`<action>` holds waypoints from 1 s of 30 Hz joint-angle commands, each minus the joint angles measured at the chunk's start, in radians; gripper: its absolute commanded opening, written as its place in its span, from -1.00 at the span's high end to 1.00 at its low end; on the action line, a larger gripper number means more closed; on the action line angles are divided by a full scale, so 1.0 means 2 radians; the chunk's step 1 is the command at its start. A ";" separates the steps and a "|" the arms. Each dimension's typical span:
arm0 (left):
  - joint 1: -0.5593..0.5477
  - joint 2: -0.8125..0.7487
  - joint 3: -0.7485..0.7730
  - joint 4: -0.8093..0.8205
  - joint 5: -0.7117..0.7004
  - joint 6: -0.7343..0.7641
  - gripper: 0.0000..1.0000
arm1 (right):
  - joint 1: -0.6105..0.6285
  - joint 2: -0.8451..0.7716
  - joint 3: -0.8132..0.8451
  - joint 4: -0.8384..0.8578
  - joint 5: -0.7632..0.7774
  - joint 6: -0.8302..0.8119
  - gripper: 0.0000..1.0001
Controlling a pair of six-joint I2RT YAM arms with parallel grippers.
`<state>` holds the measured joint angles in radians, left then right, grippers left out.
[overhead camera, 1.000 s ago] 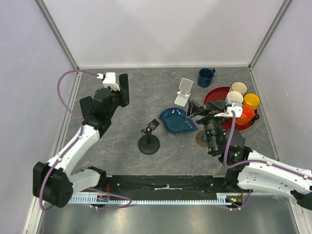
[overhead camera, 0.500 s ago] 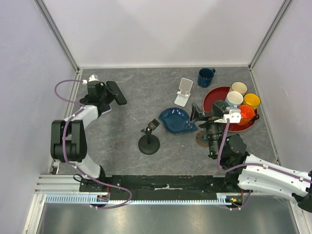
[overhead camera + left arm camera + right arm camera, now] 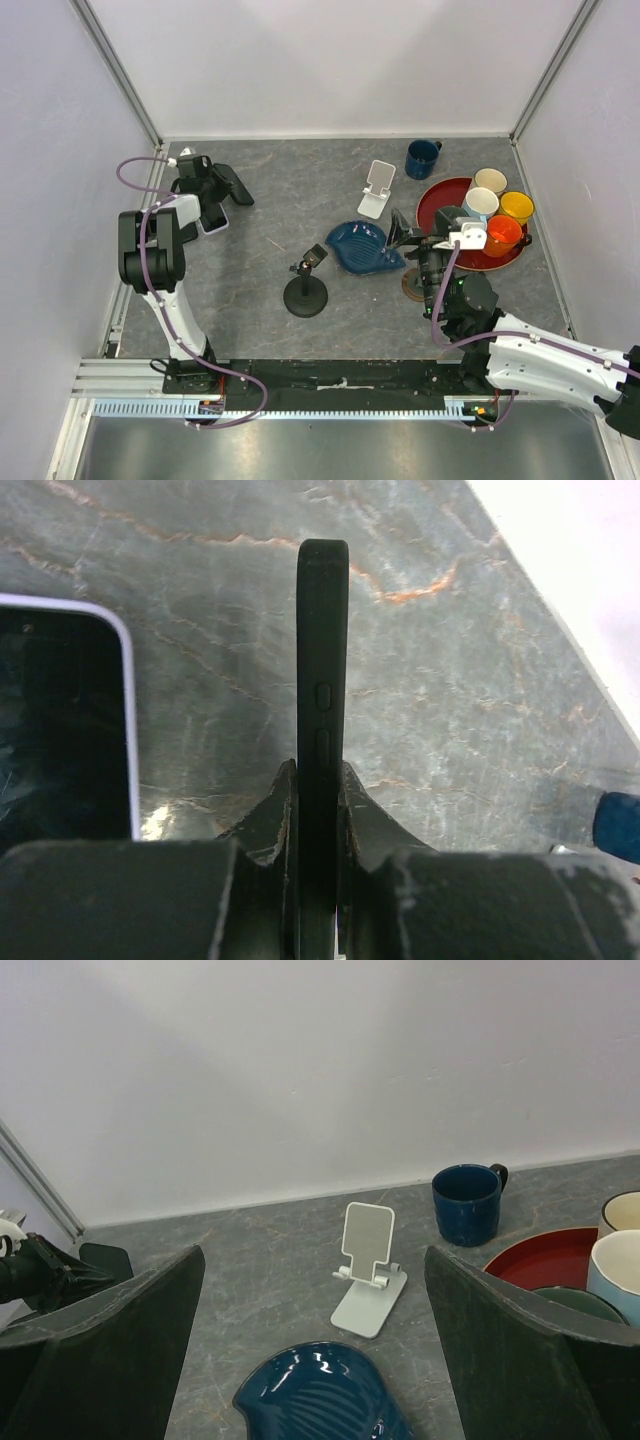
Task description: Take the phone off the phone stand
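The white phone stand [image 3: 377, 189] stands empty at the back middle of the table, and it also shows in the right wrist view [image 3: 367, 1260]. My left gripper [image 3: 207, 186] is at the far back left and is shut on a black phone [image 3: 232, 184]. In the left wrist view the black phone [image 3: 322, 680] is edge-on, clamped between the fingers of my left gripper [image 3: 318, 775] just above the table. My right gripper [image 3: 405, 232] is open and empty. It hovers over the blue dish and faces the stand, with its jaws wide apart [image 3: 312, 1340].
A second phone with a white rim [image 3: 60, 730] lies flat just left of the held phone. A blue dish [image 3: 365, 248], a small black stand [image 3: 306, 290], a blue mug [image 3: 422, 157] and a red plate [image 3: 440, 195] with several cups sit around the middle and right. The left wall is close.
My left arm has swung from mid-left to the far back left corner and lowered the black phone towards the table. My right gripper has barely moved.
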<state>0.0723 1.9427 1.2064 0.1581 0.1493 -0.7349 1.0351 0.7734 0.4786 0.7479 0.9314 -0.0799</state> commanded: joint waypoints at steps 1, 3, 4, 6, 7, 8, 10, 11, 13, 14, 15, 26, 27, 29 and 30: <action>0.011 0.015 0.018 0.010 0.032 0.004 0.96 | -0.006 0.006 0.000 0.013 -0.018 0.002 -0.96; 0.011 0.013 0.010 0.010 0.031 0.005 0.96 | -0.008 0.006 0.000 0.013 -0.019 0.004 -0.96; 0.011 0.011 0.007 0.010 0.030 0.004 0.96 | -0.011 0.006 0.000 0.013 -0.019 0.004 -0.96; 0.011 0.010 0.002 0.011 0.036 0.002 0.96 | -0.013 0.006 0.000 0.013 -0.023 0.007 -0.96; 0.011 0.010 0.000 0.011 0.039 0.000 0.96 | -0.015 0.007 0.000 0.010 -0.025 0.009 -0.96; 0.011 0.010 -0.003 0.011 0.040 -0.001 0.96 | -0.016 0.007 0.000 0.009 -0.026 0.013 -0.96; 0.011 0.010 -0.006 0.010 0.040 -0.003 0.95 | -0.017 0.007 0.002 0.003 -0.030 0.018 -0.96; 0.011 0.010 -0.006 0.008 0.040 -0.003 0.93 | -0.017 0.006 0.002 0.000 -0.032 0.018 -0.96; 0.011 0.012 -0.004 -0.005 0.039 -0.001 0.78 | -0.017 0.004 0.004 -0.005 -0.032 0.020 -0.96; 0.012 0.010 -0.004 -0.008 0.038 0.001 0.70 | -0.018 0.001 0.004 -0.006 -0.032 0.020 -0.96; 0.011 0.010 -0.004 -0.012 0.037 0.002 0.61 | -0.017 -0.002 0.002 -0.007 -0.032 0.020 -0.96; 0.011 -0.020 -0.011 -0.063 0.014 0.031 -0.06 | -0.021 -0.028 -0.002 -0.020 -0.032 0.022 -0.96; 0.012 -0.023 -0.011 -0.067 0.012 0.036 -0.14 | -0.022 -0.029 -0.003 -0.021 -0.032 0.022 -0.96; 0.011 -0.029 -0.009 -0.076 0.007 0.041 -0.20 | -0.022 -0.035 -0.004 -0.026 -0.031 0.024 -0.96; 0.011 -0.032 -0.007 -0.076 0.007 0.046 -0.28 | -0.022 -0.035 -0.004 -0.027 -0.031 0.025 -0.96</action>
<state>0.0959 1.9568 1.1843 0.0235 0.1753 -0.7006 0.9962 0.7227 0.4786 0.7094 0.8867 -0.0456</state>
